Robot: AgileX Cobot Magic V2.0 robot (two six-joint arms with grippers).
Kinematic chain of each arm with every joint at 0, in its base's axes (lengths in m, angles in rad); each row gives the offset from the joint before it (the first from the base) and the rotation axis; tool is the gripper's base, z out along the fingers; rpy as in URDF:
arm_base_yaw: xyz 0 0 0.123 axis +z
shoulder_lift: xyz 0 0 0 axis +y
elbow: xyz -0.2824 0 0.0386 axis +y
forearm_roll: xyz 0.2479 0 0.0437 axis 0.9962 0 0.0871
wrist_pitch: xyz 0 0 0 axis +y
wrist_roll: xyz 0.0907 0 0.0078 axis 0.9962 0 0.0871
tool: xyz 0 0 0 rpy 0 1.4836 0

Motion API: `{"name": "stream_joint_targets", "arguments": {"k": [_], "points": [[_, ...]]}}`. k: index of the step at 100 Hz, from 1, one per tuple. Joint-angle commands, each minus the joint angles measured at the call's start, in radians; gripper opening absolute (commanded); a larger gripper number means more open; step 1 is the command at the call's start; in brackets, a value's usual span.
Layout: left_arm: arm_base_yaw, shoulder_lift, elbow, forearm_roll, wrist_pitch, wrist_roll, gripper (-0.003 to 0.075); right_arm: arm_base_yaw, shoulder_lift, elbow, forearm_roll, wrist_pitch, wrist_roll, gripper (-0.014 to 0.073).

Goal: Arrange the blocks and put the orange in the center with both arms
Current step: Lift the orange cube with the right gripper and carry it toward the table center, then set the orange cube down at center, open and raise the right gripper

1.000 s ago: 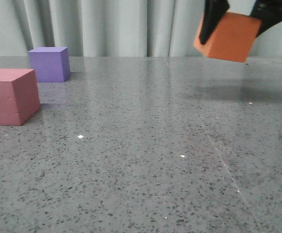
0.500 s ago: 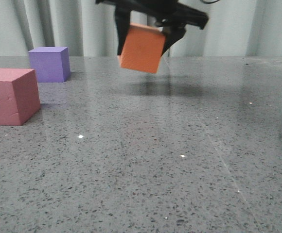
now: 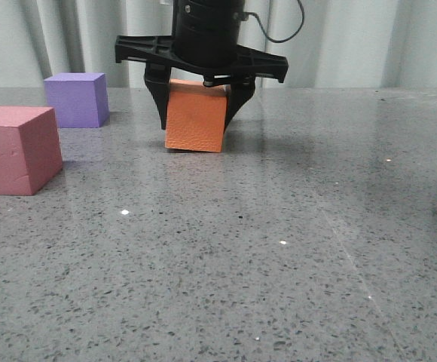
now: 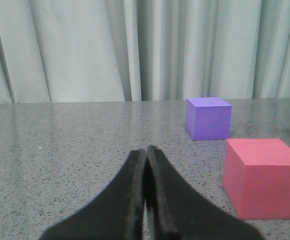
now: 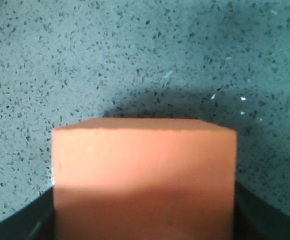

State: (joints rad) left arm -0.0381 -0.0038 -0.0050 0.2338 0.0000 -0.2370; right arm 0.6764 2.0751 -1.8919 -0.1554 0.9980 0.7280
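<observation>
The orange cube (image 3: 196,118) stands on the grey table, clasped from above by my right gripper (image 3: 198,113), whose black fingers press its two sides. It fills the right wrist view (image 5: 144,175) between the dark fingers. The purple cube (image 3: 76,99) sits at the far left, and the pink-red cube (image 3: 16,149) sits nearer on the left. Both show in the left wrist view, purple cube (image 4: 208,118) behind pink-red cube (image 4: 264,178). My left gripper (image 4: 146,155) is shut and empty, low over the table, apart from the cubes.
The grey speckled table (image 3: 279,249) stretches wide in front and to the right. A pale curtain (image 3: 369,38) hangs behind the table's far edge.
My right gripper carried the orange cube from the upper right leftwards and down, and the cube now rests on the table. The purple and pink-red cubes have not moved.
</observation>
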Motion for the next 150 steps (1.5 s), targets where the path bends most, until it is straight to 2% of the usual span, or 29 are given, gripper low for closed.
{"name": "stream_joint_targets", "arguments": {"k": [1, 11, 21, 30, 52, 74, 102, 111, 122, 150], "points": [[-0.005, -0.031, 0.055, -0.003, -0.074, -0.002, -0.0019, -0.003, -0.054, -0.033, -0.025, -0.024, 0.0, 0.0337], [-0.005, -0.031, 0.055, -0.003, -0.074, -0.002, -0.0019, -0.003, -0.053, -0.033, -0.024, -0.025, 0.0, 0.044], [-0.005, -0.031, 0.055, -0.003, -0.074, -0.002, -0.0019, -0.003, -0.053, -0.033, -0.024, -0.032, -0.001, 0.0586], [-0.005, -0.031, 0.055, -0.003, -0.074, -0.002, -0.0019, -0.003, -0.053, -0.033, -0.021, -0.04, -0.001, 0.0658], [-0.005, -0.031, 0.055, -0.003, -0.074, -0.002, -0.0019, -0.003, -0.056, -0.083, -0.017, -0.034, -0.014, 0.0663], [-0.005, -0.031, 0.055, -0.003, -0.074, -0.002, -0.0019, -0.003, -0.091, -0.141, -0.02, -0.035, -0.13, 0.0663], [-0.005, -0.031, 0.055, -0.003, -0.074, -0.002, -0.0019, -0.003, -0.22, -0.134, -0.202, 0.012, -0.199, 0.0663], [-0.005, -0.031, 0.055, -0.003, -0.074, -0.002, -0.0019, -0.003, -0.272, -0.111, -0.225, 0.014, -0.255, 0.0636], [-0.005, -0.031, 0.055, -0.003, -0.074, -0.002, -0.0019, -0.005, -0.359, -0.037, -0.269, 0.003, -0.266, 0.0547], [-0.005, -0.031, 0.055, -0.003, -0.074, -0.002, -0.0019, -0.083, -0.673, 0.367, -0.304, -0.077, -0.265, 0.0286]]}}
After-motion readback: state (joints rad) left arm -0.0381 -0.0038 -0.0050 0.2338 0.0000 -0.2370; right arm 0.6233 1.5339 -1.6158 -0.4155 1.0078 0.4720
